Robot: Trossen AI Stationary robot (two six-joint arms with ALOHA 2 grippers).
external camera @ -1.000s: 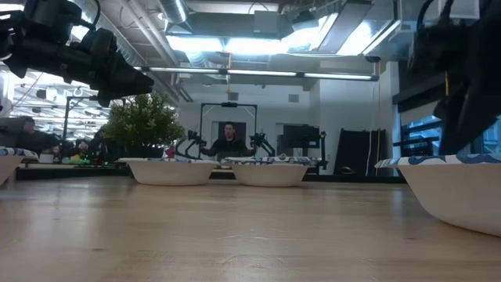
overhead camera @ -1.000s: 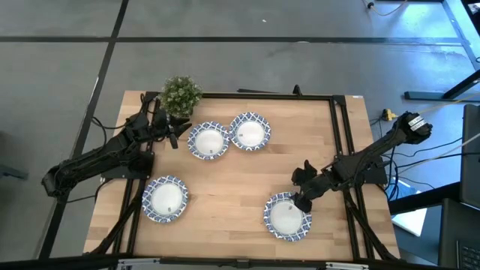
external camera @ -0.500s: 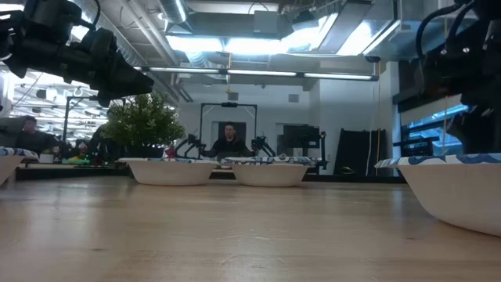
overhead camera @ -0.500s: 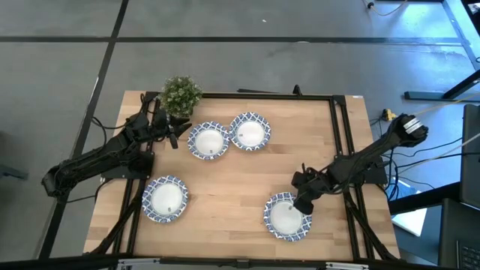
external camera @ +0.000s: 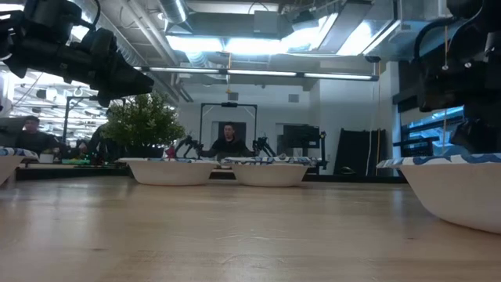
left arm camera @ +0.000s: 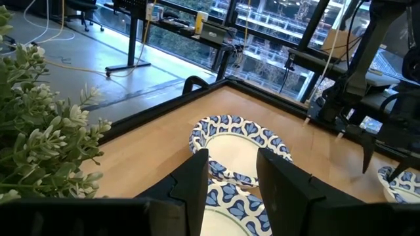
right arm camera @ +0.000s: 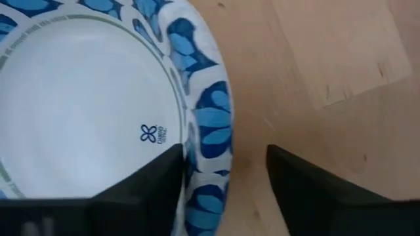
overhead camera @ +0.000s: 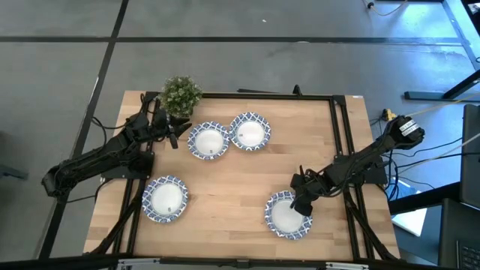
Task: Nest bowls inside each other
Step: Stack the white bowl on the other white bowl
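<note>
Blue-rimmed bowl half cut off; right gripper fingers straddle rim, apart; left gripper fingers parted

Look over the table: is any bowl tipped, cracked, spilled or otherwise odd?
Nothing stands out. All four bowls sit upright and look intact on the table; the potted plant stands upright at the far-left corner.

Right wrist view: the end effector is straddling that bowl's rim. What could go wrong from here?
1. The right end effector has one finger inside and one outside the near-right bowl, closing on only a thin rim; the bowl could tilt or slip when lifted.
2. The two far bowls sit touching, so dropping onto one may nudge the other.
3. The left end effector hovers beside them, close to any approach.
</note>
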